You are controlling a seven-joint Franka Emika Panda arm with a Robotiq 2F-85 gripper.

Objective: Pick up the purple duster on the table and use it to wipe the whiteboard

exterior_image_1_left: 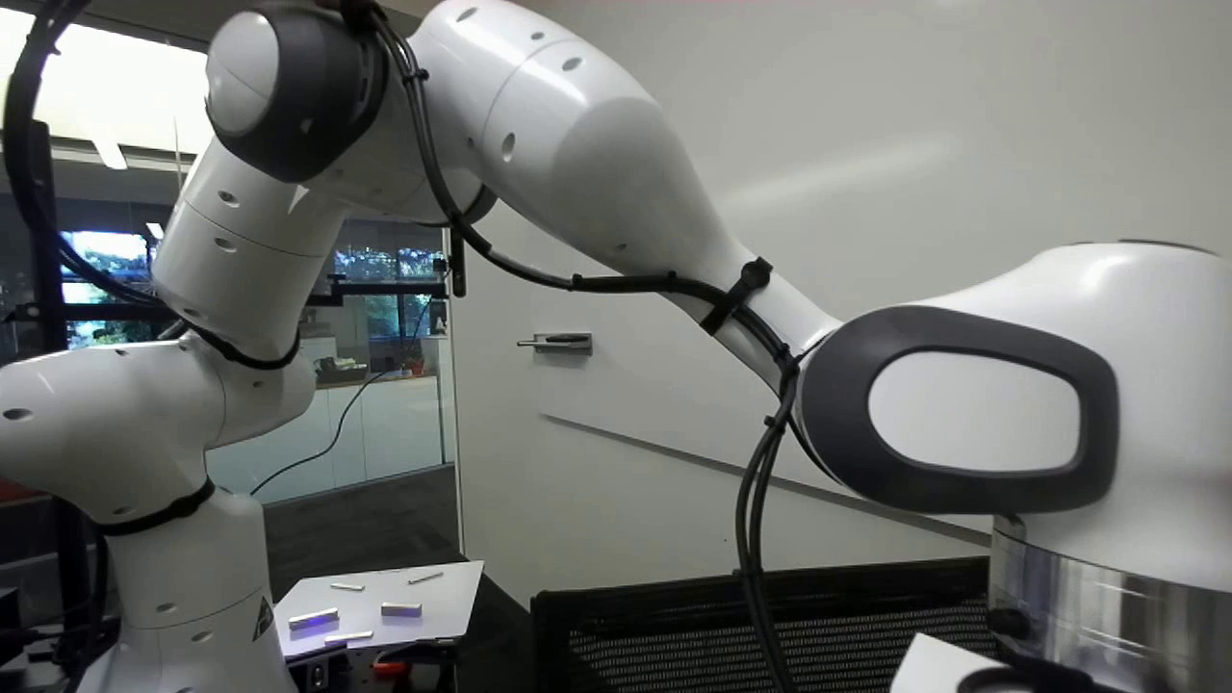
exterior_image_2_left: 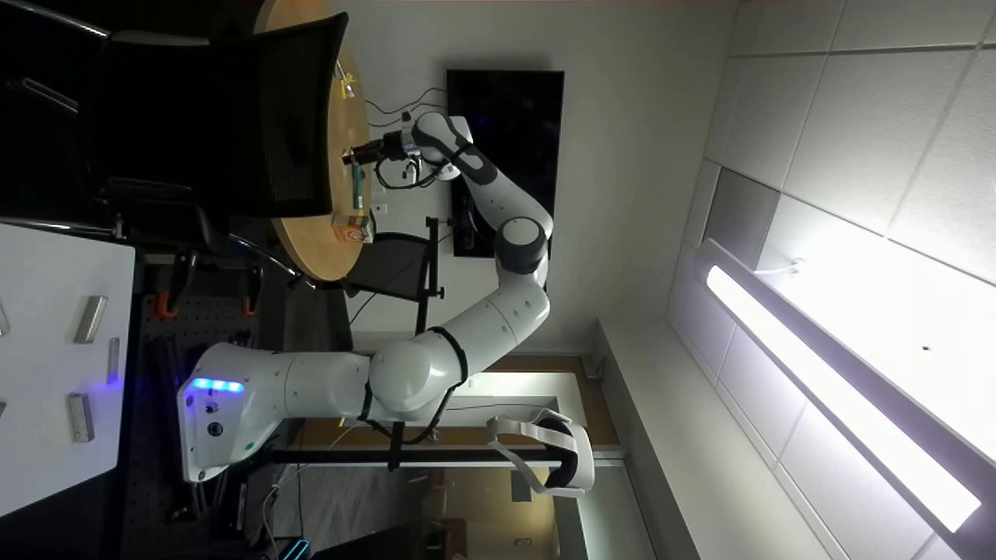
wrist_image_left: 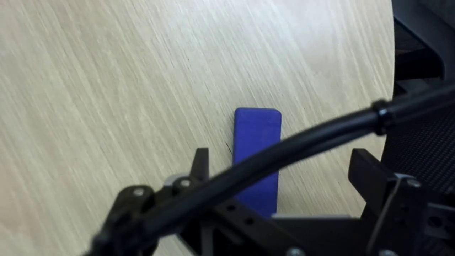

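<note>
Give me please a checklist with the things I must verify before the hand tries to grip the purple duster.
1. Hand open: ok, its fingers stand wide apart.
2. Purple duster free on the table: ok, nothing grips it.
3. Purple duster between the fingers: ok in the wrist view, though apparently nearer one of them.
4. Unblocked wrist view of the purple duster: not ok, the black cable crosses in front of it.
5. Hand low enough to grip: cannot tell, its height over the table is unclear.
6. Whiteboard in sight: ok in an exterior view, though the arm hides part of it.
</note>
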